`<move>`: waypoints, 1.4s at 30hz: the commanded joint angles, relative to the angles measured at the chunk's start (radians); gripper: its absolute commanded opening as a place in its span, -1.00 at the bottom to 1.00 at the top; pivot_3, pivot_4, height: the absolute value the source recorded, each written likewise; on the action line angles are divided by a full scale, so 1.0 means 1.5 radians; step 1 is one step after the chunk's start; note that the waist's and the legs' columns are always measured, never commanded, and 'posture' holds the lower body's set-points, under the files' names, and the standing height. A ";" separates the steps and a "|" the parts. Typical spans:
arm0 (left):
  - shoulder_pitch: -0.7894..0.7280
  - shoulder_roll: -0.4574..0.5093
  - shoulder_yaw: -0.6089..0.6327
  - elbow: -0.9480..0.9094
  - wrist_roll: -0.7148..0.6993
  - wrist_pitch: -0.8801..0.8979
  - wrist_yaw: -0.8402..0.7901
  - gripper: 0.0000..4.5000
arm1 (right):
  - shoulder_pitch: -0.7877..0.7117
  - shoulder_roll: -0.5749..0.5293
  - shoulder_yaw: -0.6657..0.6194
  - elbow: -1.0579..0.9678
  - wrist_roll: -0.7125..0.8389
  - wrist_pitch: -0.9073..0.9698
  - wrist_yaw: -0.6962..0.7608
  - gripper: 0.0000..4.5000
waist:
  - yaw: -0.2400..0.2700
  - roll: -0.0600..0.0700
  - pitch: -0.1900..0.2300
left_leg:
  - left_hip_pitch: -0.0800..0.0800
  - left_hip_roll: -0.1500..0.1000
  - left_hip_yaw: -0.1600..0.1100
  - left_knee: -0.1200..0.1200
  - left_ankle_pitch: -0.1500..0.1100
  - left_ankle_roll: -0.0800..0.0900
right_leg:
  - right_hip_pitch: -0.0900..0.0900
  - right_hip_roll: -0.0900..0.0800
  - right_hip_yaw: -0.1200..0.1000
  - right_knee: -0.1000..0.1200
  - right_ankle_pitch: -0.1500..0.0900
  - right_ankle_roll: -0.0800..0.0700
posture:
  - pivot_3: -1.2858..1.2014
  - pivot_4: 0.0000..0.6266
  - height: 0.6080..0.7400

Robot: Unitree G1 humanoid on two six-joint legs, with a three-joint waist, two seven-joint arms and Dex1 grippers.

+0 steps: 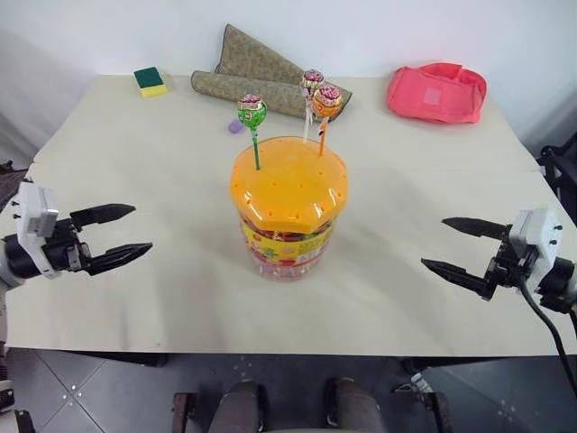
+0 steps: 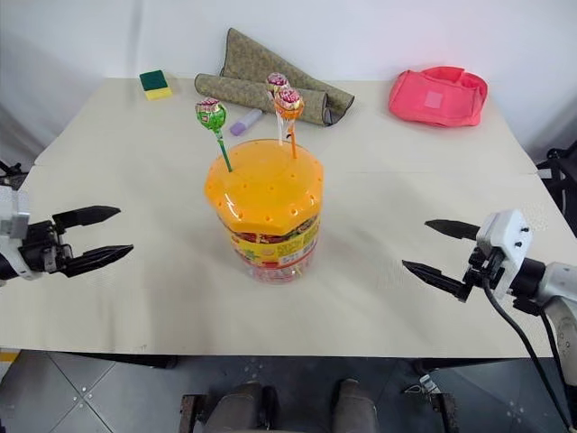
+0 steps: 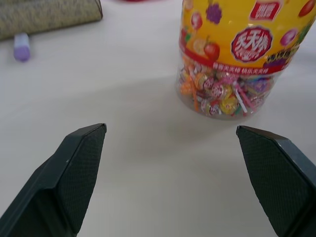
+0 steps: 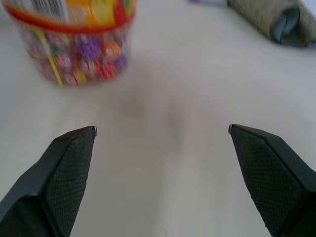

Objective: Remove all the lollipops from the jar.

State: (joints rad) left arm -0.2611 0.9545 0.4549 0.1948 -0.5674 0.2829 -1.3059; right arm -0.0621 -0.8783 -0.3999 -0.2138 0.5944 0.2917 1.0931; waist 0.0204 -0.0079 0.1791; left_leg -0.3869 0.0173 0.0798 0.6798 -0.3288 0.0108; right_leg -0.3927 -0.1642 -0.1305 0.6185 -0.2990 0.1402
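Nearest to the camera, the left gripper (image 1: 120, 236) and the right gripper (image 1: 458, 245) are held wide open and empty, each well apart from the jar (image 1: 287, 207) that stands between them on the table (image 1: 180, 298). Three lollipops are planted upright in its orange lid — the green one (image 1: 251, 113) towards the left gripper, the orange one (image 1: 326, 101) and the pinkish one (image 1: 312, 81) further back. As the sticks are vertical and the heads are above both grippers, a grasp is judged to need a reach inward and upward — for the green one probably by the left arm.

The left gripper (image 1: 124, 236), two black tapered fingers on a white-and-black wrist block, hovers well to the left of the clear plastic jar with the domed orange lid (image 1: 288, 191), jaws spread wide and empty. The matching right gripper (image 1: 455, 245) hovers well to the jar's right, likewise spread, pointing inward.
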 commanded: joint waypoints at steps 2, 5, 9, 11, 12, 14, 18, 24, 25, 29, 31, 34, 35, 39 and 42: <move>-0.052 0.041 0.004 -0.068 -0.056 0.060 -0.013 1.00 | -0.039 -0.019 -0.017 -0.041 0.058 0.043 0.002 0.99 | 0.001 0.000 0.000 | 0.000 0.000 0.000 0.000 0.000 0.000 | 0.000 0.000 0.000 0.000 0.000 0.000 | 0.03 -0.52 1.00; -0.160 0.038 -0.061 -0.116 -0.078 0.087 -0.028 1.00 | -0.102 -0.019 -0.003 -0.039 0.101 0.083 0.001 0.99 | 0.006 -0.001 0.001 | -0.001 0.000 -0.001 0.002 0.000 0.000 | 0.000 0.000 -0.001 0.001 0.000 0.000 | 0.03 -0.52 1.00; -0.302 -0.013 -0.152 -0.097 -0.059 0.121 -0.001 1.00 | -0.162 -0.013 0.017 -0.030 0.110 0.103 -0.001 0.99 | 0.003 -0.001 0.001 | -0.001 -0.001 -0.001 0.002 0.000 0.000 | 0.001 0.000 0.000 0.001 0.000 0.000 | 0.03 -0.52 1.00; -0.355 -0.049 -0.182 -0.078 -0.058 0.120 -0.002 1.00 | -0.184 -0.004 0.027 -0.026 0.108 0.104 -0.006 0.99 | 0.002 -0.001 0.001 | -0.001 -0.001 -0.001 0.001 0.000 0.000 | 0.000 0.000 0.000 0.001 0.000 0.000 | 0.03 -0.52 1.00; -0.385 -0.073 -0.201 -0.065 -0.055 0.120 -0.005 1.00 | -0.190 0.000 0.031 -0.024 0.106 0.102 -0.007 0.99 | 0.002 -0.001 0.001 | -0.001 -0.001 0.000 0.001 0.000 0.000 | 0.000 0.000 -0.001 0.000 0.000 0.000 | 0.03 -0.52 1.00; -0.430 -0.108 -0.230 -0.040 -0.047 0.124 -0.006 1.00 | -0.194 0.006 0.033 -0.024 0.102 0.098 -0.009 0.99 | 0.002 -0.001 0.001 | -0.001 -0.001 0.000 0.002 0.000 0.000 | 0.000 0.000 -0.001 0.001 0.000 0.000 | 0.03 -0.52 1.00; -0.495 -0.169 -0.254 0.012 -0.047 0.121 -0.018 1.00 | -0.177 0.011 0.016 -0.037 0.102 0.094 -0.019 0.99 | 0.002 -0.002 0.001 | -0.001 -0.001 0.000 0.002 0.000 0.000 | 0.000 0.000 -0.001 0.000 0.000 0.000 | 0.03 -0.52 1.00; -0.551 -0.224 -0.244 0.051 -0.054 0.126 -0.008 0.91 | -0.138 0.014 -0.022 -0.072 0.111 0.095 -0.048 1.00 | 0.002 -0.002 0.002 | -0.002 -0.001 -0.001 0.002 0.000 0.000 | 0.000 0.000 -0.001 0.000 0.000 0.000 | 0.03 -0.52 1.00; -0.554 -0.228 -0.238 0.052 -0.061 0.126 -0.012 0.81 | -0.132 0.014 -0.028 -0.077 0.113 0.096 -0.054 1.00 | 0.002 -0.002 0.002 | -0.002 -0.001 0.000 0.002 0.000 0.000 | 0.000 0.000 -0.001 0.000 0.000 0.000 | 0.03 -0.52 1.00; -0.560 -0.217 -0.237 0.045 -0.066 0.152 -0.029 0.31 | -0.095 0.014 -0.059 -0.102 0.117 0.095 -0.067 1.00 | 0.002 -0.002 0.002 | -0.002 -0.001 -0.001 0.002 0.000 0.000 | 0.000 0.000 -0.001 0.000 0.000 0.000 | 0.03 -0.52 1.00; -0.564 -0.215 -0.235 0.041 -0.069 0.159 -0.038 0.02 | -0.085 0.014 -0.066 -0.106 0.117 0.093 -0.072 1.00 | 0.002 -0.002 0.002 | -0.002 -0.001 -0.001 0.002 0.000 0.000 | 0.000 0.000 -0.001 0.000 0.000 0.000 | 0.03 -0.52 1.00; -0.567 -0.209 -0.240 0.031 -0.066 0.177 -0.043 -0.41 | -0.080 0.013 -0.071 -0.108 0.120 0.091 -0.075 1.00 | 0.002 -0.002 0.002 | -0.002 -0.001 -0.001 0.002 0.000 0.000 | 0.000 0.000 -0.001 0.000 0.000 0.000 | 0.03 -0.52 1.00; -0.572 -0.210 -0.239 0.028 -0.067 0.183 -0.041 -0.54 | -0.080 0.012 -0.071 -0.106 0.120 0.089 -0.075 1.00 | 0.002 -0.002 0.002 | -0.002 -0.001 -0.001 0.002 0.000 0.000 | 0.000 0.000 -0.001 0.000 0.000 0.000 | 0.03 -0.52 1.00; -0.585 -0.217 -0.230 0.015 -0.078 0.198 -0.027 -0.99 | -0.084 0.010 -0.071 -0.099 0.116 0.083 -0.073 1.00 | 0.004 -0.002 0.002 | -0.002 -0.001 -0.001 0.002 0.000 0.000 | 0.000 0.000 -0.001 0.000 0.000 0.000 | 0.03 -0.52 1.00; -0.604 -0.228 -0.215 0.014 -0.092 0.203 -0.005 -0.99 | -0.088 0.009 -0.069 -0.096 0.115 0.081 -0.072 1.00 | 0.004 -0.003 0.002 | -0.002 -0.001 -0.001 0.002 0.000 0.000 | 0.000 0.000 -0.001 0.000 0.000 0.000 | 0.03 -0.52 1.00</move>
State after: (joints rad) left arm -1.1246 0.6184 0.0936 0.2480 -0.6694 0.5867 -1.3357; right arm -0.1824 -0.8569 -0.4702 -0.3483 0.7566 0.4339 0.9863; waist 0.0258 -0.0116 0.1815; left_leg -0.3894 0.0161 0.0784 0.6834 -0.3287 0.0111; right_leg -0.3924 -0.1637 -0.1315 0.6187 -0.2984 0.1407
